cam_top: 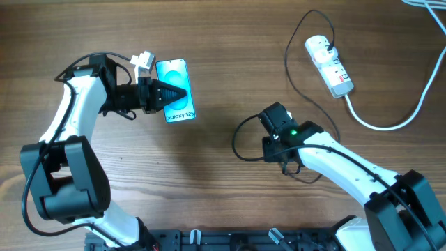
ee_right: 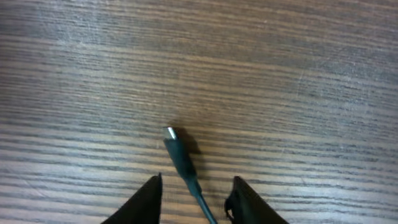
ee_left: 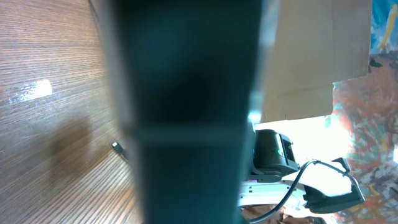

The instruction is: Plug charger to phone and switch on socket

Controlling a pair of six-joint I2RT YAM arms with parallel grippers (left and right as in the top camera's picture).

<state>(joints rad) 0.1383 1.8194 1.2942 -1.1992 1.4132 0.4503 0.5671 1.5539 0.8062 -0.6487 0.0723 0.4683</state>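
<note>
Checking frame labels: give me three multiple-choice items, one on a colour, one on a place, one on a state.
1. What colour is the phone screen?
A red
B teal-cyan
C yellow

2. Where is the charger's connector tip?
A in the phone's port
B lying on the table between the right gripper's fingers
C hanging off the table edge

3. What is the right gripper's state?
A open
B shut on the charger
C shut on nothing

Key:
1 B, the overhead view shows a glowing teal screen.
2 B, the right wrist view shows the tip flat on the wood between the fingers.
3 A, both fingers stand apart, clear of the tip.
</note>
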